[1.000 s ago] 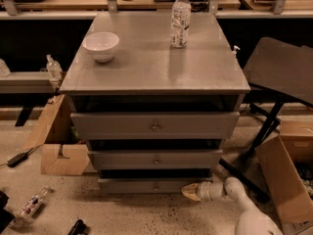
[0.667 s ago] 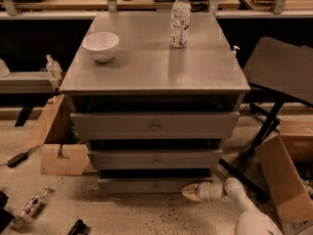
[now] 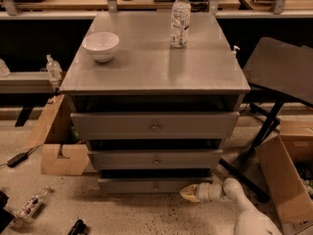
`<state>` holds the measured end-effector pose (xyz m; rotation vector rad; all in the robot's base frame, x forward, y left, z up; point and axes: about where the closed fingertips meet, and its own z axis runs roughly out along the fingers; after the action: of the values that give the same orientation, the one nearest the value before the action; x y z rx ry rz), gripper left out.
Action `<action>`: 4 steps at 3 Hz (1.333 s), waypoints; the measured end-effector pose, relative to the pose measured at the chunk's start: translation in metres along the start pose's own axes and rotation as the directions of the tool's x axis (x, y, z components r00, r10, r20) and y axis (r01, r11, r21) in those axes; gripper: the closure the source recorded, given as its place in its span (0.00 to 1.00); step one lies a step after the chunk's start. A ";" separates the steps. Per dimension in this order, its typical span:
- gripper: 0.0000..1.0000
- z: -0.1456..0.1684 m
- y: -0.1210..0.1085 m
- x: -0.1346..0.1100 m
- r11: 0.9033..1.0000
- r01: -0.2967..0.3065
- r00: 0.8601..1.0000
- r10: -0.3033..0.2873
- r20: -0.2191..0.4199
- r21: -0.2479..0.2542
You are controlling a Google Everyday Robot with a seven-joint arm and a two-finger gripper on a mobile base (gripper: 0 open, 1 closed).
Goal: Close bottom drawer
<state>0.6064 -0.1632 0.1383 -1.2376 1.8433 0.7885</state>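
The grey cabinet [image 3: 156, 62] has three drawers, each with a small round centre knob. The bottom drawer [image 3: 146, 185] is the lowest one, near the floor, and its front sticks out a little like those of the middle drawer [image 3: 155, 159] and the top drawer [image 3: 154, 125]. My gripper [image 3: 188, 193] comes in low from the lower right on a white arm [image 3: 239, 204]. Its pale tip sits at the right end of the bottom drawer's front, touching or nearly touching it.
A white bowl [image 3: 101, 45] and a clear water bottle [image 3: 180, 18] stand on the cabinet top. A black folding stand [image 3: 279, 82] is to the right. Cardboard boxes lie at the left [image 3: 58, 151] and right [image 3: 286, 180]. Small bottles and tools litter the floor at the left.
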 end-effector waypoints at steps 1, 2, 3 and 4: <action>0.11 0.003 0.002 0.000 1.000 -0.001 1.000 0.001 0.001 -0.005; 0.00 0.005 0.004 0.000 1.000 -0.002 1.000 0.002 0.002 -0.008; 0.00 0.004 0.005 0.001 1.000 -0.002 1.000 0.002 0.002 -0.008; 0.05 0.004 0.005 0.001 1.000 -0.002 1.000 0.002 0.002 -0.008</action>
<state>0.6023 -0.1590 0.1359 -1.2402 1.8416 0.7988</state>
